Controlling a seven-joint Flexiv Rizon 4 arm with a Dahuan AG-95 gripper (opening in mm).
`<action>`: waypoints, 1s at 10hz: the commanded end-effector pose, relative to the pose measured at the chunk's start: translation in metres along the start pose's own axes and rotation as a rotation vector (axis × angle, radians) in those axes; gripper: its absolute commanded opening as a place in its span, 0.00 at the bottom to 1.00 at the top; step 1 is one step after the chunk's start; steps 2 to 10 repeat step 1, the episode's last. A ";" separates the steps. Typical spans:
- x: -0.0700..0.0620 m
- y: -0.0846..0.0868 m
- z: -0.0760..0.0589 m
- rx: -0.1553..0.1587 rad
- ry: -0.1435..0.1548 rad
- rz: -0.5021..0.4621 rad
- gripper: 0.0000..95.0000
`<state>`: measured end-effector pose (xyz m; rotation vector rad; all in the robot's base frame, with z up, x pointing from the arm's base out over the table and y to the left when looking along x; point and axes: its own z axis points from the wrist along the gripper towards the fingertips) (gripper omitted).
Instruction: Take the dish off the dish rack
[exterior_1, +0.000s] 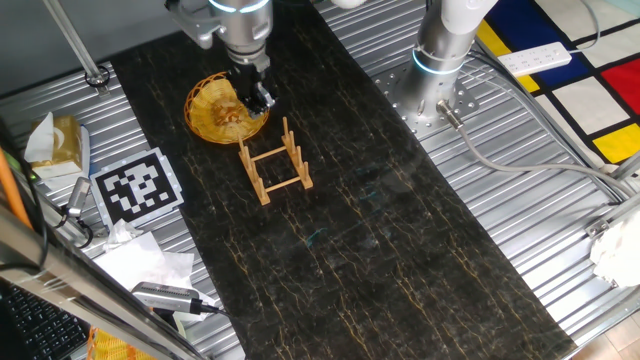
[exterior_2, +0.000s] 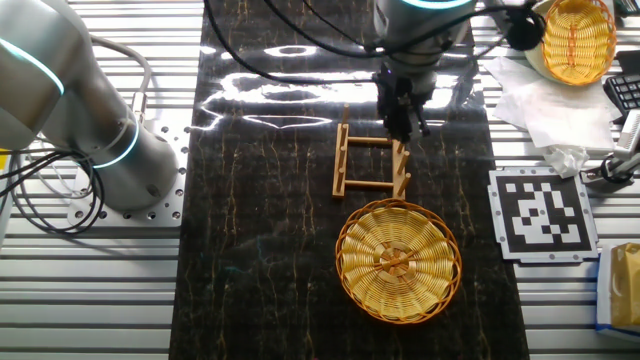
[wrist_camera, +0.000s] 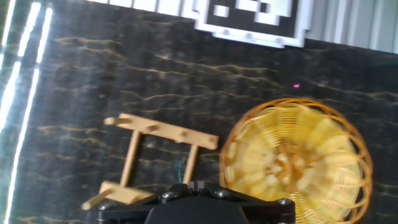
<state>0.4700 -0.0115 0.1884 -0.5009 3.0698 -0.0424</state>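
Note:
The golden-yellow woven dish (exterior_1: 222, 110) lies flat on the dark mat, off the dish rack and just beside one end of it. It also shows in the other fixed view (exterior_2: 398, 260) and, blurred, in the hand view (wrist_camera: 298, 162). The light-wood dish rack (exterior_1: 275, 160) stands with nothing in it, also seen in the other fixed view (exterior_2: 370, 160) and the hand view (wrist_camera: 152, 162). My gripper (exterior_1: 260, 100) hangs above the gap between dish and rack, near the rack's end (exterior_2: 410, 125). Its jaws look shut with nothing held (wrist_camera: 196, 185).
A black-and-white marker card (exterior_1: 137, 185) lies beside the mat, also in the other fixed view (exterior_2: 541, 212). A second wicker basket (exterior_2: 577, 35) sits on crumpled white paper. Another arm's base (exterior_1: 440, 60) stands on the metal table. A power strip (exterior_1: 535, 60) lies beyond it.

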 end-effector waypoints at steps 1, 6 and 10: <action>0.003 0.003 0.001 0.005 0.003 -0.002 0.00; 0.003 0.003 0.001 0.005 0.003 -0.002 0.00; 0.003 0.003 0.001 0.005 0.003 -0.002 0.00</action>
